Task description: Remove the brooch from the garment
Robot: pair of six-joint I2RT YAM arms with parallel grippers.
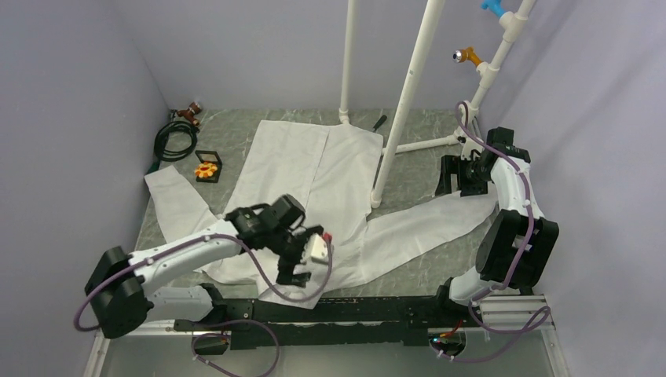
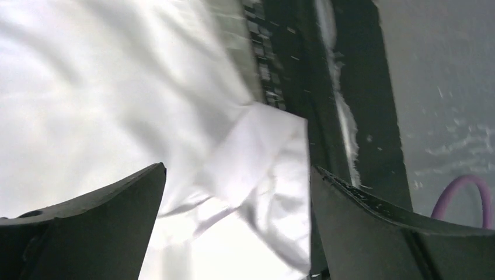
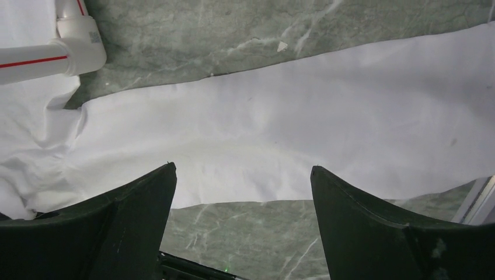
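Left gripper [image 2: 236,175]: jaws are standing wide apart with nothing between them, hanging over the collar end of the garment [image 1: 314,173].
Near edge: a corner of the collar is reaching over the table's lip and lying against the black rail [image 1: 353,310] that carries the arm bases.
Right gripper [image 3: 242,169]: jaws are gaping wide and holding nothing, hovering above the right sleeve, which is running across the table [image 3: 245,35] with bare marble showing on both of its long edges.
Brooch [image 1: 206,169]: lying in a small black tray [image 1: 217,159] on the table, just beside the left edge of the garment's body and beyond the left sleeve, well apart from both grippers.
Pipe stand [image 1: 402,102]: one slanted post is coming down at the garment's right edge, between the two arms; another upright is standing at the far edge.
Far-left corner: a black cable coil [image 1: 177,141] is lying near the wall, past the tray.
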